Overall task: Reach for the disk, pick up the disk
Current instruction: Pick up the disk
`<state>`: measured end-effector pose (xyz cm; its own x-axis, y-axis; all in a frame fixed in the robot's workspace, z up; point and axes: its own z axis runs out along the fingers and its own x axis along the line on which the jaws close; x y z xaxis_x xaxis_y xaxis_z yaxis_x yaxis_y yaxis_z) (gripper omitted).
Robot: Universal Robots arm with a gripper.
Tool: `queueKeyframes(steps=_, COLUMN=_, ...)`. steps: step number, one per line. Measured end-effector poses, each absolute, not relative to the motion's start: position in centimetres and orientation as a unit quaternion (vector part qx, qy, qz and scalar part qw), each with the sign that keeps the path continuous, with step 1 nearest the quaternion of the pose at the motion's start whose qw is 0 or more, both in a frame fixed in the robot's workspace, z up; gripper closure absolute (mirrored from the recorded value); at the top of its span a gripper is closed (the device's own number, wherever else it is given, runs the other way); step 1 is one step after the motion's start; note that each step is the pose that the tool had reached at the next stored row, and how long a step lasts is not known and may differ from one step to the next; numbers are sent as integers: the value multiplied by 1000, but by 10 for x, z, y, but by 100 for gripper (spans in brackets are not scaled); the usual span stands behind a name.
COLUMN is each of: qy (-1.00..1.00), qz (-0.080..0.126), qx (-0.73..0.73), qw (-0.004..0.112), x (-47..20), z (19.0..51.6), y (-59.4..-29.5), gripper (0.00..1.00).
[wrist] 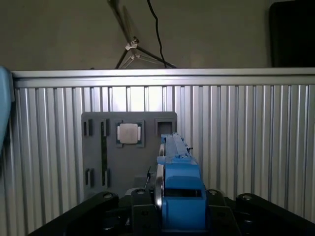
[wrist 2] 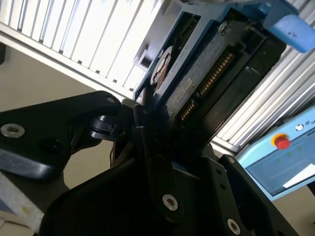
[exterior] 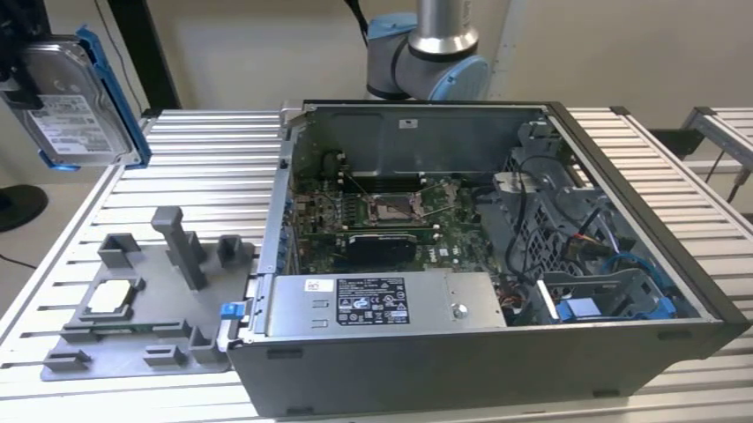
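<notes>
The disk (exterior: 73, 101) is held clamped by one edge in the end effector (wrist: 178, 199), high above the tabletop (exterior: 200, 167) at the exterior view's far left; it could likely be levered loose by its own weight and dropped.

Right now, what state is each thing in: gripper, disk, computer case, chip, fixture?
gripper: shut on the disk.
disk: held in the air, off the table, blue rails attached.
computer case: open, side panel off, board exposed.
chip: lying in a recess of the grey fixture.
grey fixture: flat on the table, beside the case.
</notes>
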<state>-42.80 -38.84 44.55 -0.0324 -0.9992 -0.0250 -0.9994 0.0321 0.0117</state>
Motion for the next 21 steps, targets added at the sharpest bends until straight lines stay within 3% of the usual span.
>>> queueKeyframes(steps=21, qy=718, qz=13, qx=-696, qw=5, x=-428, z=493, y=-388, gripper=100)
